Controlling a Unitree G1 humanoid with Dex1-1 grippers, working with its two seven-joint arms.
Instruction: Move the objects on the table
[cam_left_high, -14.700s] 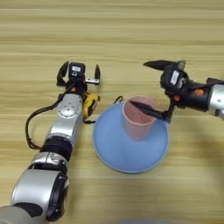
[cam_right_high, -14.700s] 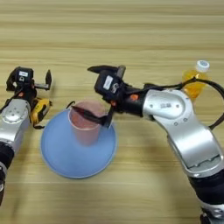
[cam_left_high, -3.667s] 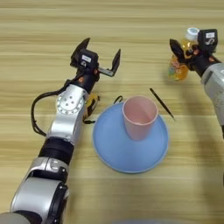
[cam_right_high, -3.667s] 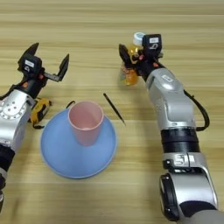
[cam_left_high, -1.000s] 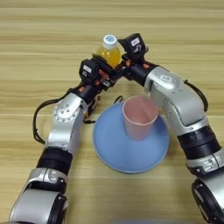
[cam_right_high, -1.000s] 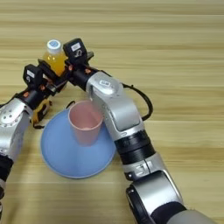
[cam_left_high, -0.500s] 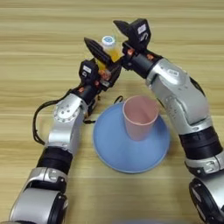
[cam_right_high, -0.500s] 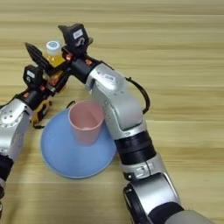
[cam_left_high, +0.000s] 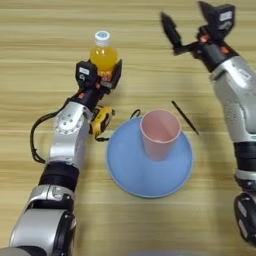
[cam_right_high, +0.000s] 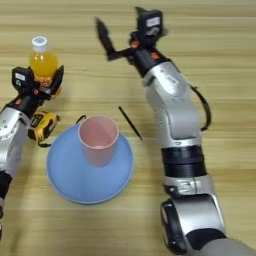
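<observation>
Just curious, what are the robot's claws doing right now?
Left claw shut on orange-drink bottle. Right claw open, raised, empty. Pink cup on blue plate. Nothing blocking.

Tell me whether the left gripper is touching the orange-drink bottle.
Touching. In the left eye view the left gripper has its black fingers pressed against both sides of the orange-drink bottle, with no gap showing.

No words or numbers can be read here. The small white stickers on the left gripper (cam_left_high: 102, 75) and the right gripper (cam_left_high: 192, 22) are too tiny to read.
</observation>
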